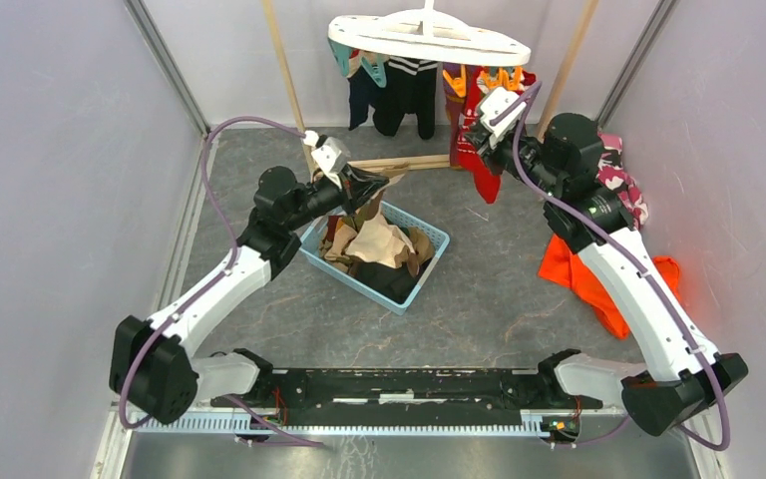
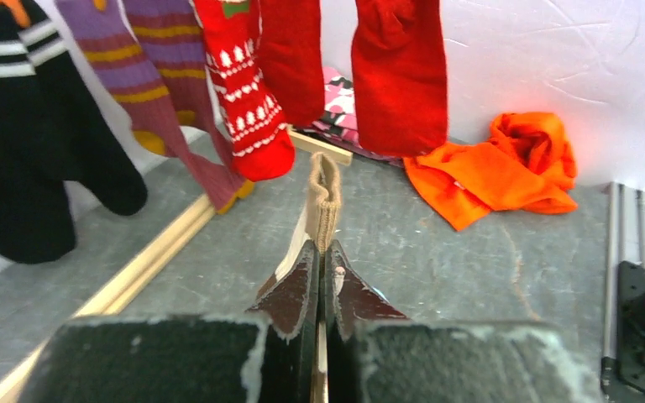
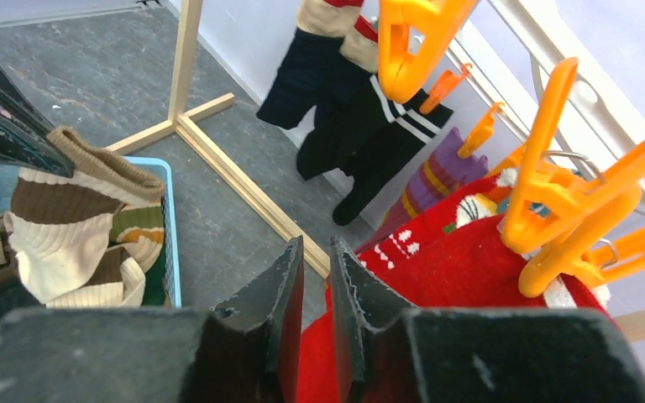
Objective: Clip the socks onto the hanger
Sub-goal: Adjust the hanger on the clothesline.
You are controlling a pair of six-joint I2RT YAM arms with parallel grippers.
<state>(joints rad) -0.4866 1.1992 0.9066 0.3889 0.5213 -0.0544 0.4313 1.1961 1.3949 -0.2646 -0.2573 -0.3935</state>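
Grey tabletop [image 1: 499, 289] — blue basket [image 1: 425, 227] of beige-brown striped socks [image 1: 379, 244]

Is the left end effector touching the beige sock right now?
Touching. The left wrist view shows the left end effector shut on the beige sock, its cuff sticking out ahead.

Top view: the hanger [image 1: 429, 38] is cut off at the upper edge and most of its clips [image 1: 504, 75] lie hidden beneath the frame; the left arm [image 1: 229, 279] covers a corner of the basket [image 1: 359, 287], the right arm [image 1: 648, 309] part of the orange cloth [image 1: 569, 274] and much of the pink patterned garment [image 1: 623, 180]. Left wrist view: the hanging socks [image 2: 399, 75] run off the top edge; the end of the beige sock [image 2: 323, 193] is buried between the fingers [image 2: 290, 298] of the left gripper [image 2: 322, 245]. Right wrist view: the basket is cut by the left edge; the red sock [image 3: 462, 285] passes behind the fingers [image 3: 361, 302] of the right gripper [image 3: 312, 243].
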